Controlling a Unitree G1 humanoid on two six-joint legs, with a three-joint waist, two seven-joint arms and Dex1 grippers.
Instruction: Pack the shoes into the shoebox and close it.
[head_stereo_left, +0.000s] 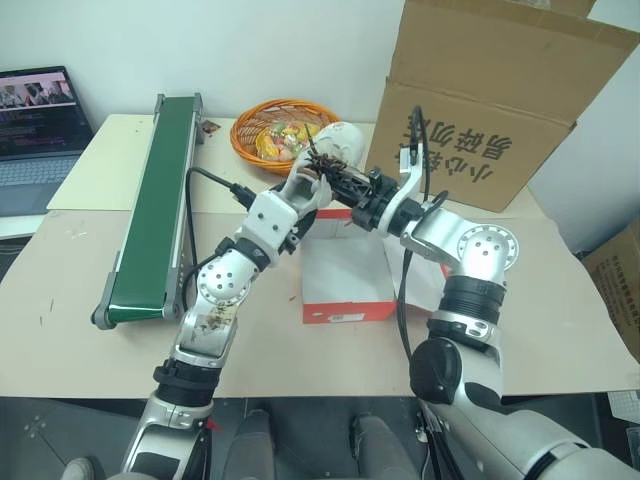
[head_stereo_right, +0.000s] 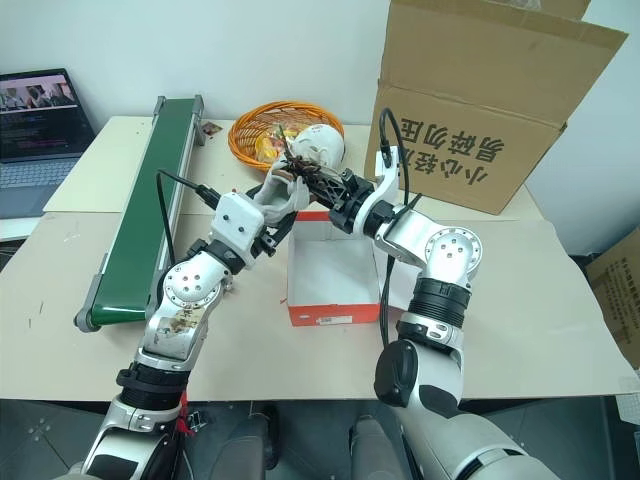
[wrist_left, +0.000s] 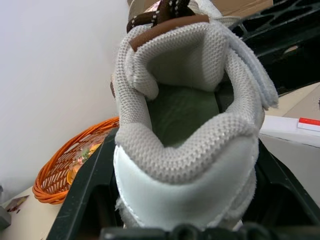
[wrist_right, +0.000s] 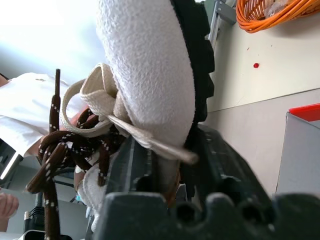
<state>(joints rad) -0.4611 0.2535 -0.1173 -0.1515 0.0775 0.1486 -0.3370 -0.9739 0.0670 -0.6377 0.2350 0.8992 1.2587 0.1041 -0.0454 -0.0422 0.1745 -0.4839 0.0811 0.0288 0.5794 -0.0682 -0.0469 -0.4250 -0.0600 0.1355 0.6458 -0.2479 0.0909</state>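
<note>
A white sneaker (head_stereo_left: 335, 150) hangs in mid-air above the open red shoebox (head_stereo_left: 345, 275), held between both arms of a humanoid robot. The left gripper (head_stereo_left: 305, 180) clamps the sneaker's heel between its two black fingers, the padded collar and green insole facing its wrist camera. The right gripper (head_stereo_left: 352, 190) is closed on the shoe's lace side, fingers pinching the white upper amid a tangle of brown laces (wrist_right: 70, 150). The shoebox sits on the tabletop (head_stereo_left: 80, 310) just below, its white interior showing. Behind stand an orange wicker basket (head_stereo_left: 262, 122), a green conveyor belt (head_stereo_left: 155, 200) and a large brown carton (head_stereo_left: 490, 90).
</note>
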